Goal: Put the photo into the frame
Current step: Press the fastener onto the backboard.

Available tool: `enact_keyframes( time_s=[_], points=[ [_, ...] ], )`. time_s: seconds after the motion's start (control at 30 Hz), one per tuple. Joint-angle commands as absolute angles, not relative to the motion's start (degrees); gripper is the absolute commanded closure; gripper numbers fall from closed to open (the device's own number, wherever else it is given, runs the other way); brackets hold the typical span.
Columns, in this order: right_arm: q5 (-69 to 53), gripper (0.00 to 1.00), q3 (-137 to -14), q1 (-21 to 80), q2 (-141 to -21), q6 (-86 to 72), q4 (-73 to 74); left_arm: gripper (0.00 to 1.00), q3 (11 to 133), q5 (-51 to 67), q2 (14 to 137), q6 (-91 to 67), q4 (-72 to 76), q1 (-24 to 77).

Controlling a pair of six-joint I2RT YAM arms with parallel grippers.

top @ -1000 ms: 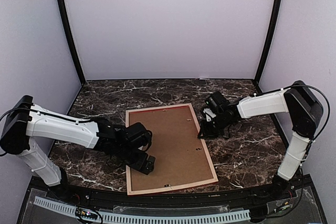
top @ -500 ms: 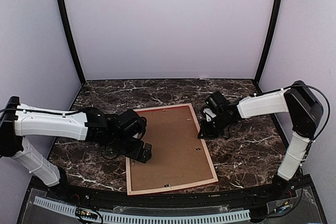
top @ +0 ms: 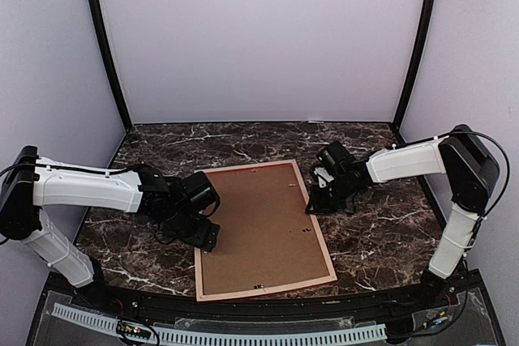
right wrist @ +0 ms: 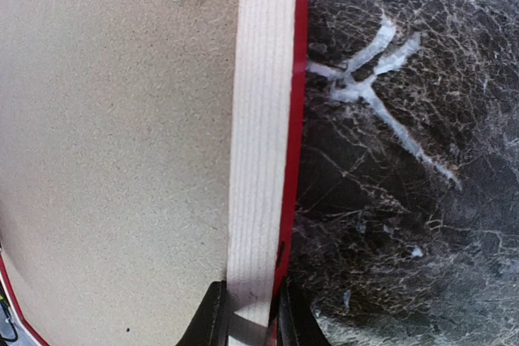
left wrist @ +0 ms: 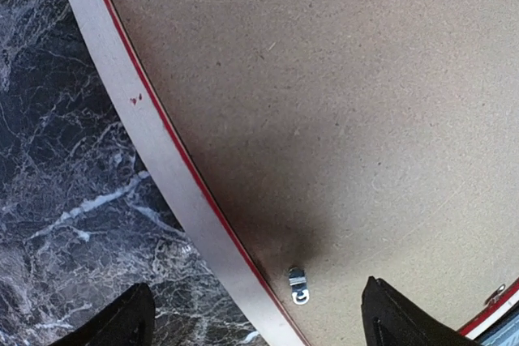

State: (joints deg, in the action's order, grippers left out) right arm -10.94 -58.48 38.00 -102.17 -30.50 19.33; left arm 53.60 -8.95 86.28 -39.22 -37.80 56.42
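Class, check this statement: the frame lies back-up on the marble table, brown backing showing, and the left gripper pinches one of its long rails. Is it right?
Wrong arm. The right gripper pinches the long rail of the frame, as the right wrist view shows; the left gripper is open above the other rail. The rest stands.

No readable text, label, brand, number or sign in any view: none on the pale wood back of the frame (right wrist: pixel 258 119), none on the brown backing board (top: pixel 263 224), none on the dark marbled bench (top: pixel 381 232).
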Motion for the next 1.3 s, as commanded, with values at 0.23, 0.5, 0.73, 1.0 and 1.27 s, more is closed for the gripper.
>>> enact_keyframes(
  time_s=[0.23, 0.5, 0.73, 1.0, 1.27],
  points=[
    [-14.8, 0.98, -56.8, 38.4, -104.2, -29.2, 17.6, 0.24, 49.9, -4.1, 89.7, -39.3, -33.2, 55.4],
    [-15.0, 0.98, -56.4, 38.4, -104.2, -29.3, 17.3, 0.38, 48.2, -3.9, 90.4, -40.2, -30.9, 55.0],
    [-15.1, 0.98, -56.1, 38.4, -104.2, -29.4, 17.0, 0.5, 46.3, -4.0, 89.9, -42.3, -28.6, 54.9],
    [-15.4, 0.98, -55.8, 38.4, -104.3, -29.4, 16.6, 0.57, 44.9, -3.1, 89.4, -43.2, -27.5, 54.8],
    [-15.7, 0.98, -55.6, 38.4, -104.4, -29.5, 16.3, 0.64, 43.5, -1.0, 88.7, -44.6, -25.9, 54.8]
  ],
)
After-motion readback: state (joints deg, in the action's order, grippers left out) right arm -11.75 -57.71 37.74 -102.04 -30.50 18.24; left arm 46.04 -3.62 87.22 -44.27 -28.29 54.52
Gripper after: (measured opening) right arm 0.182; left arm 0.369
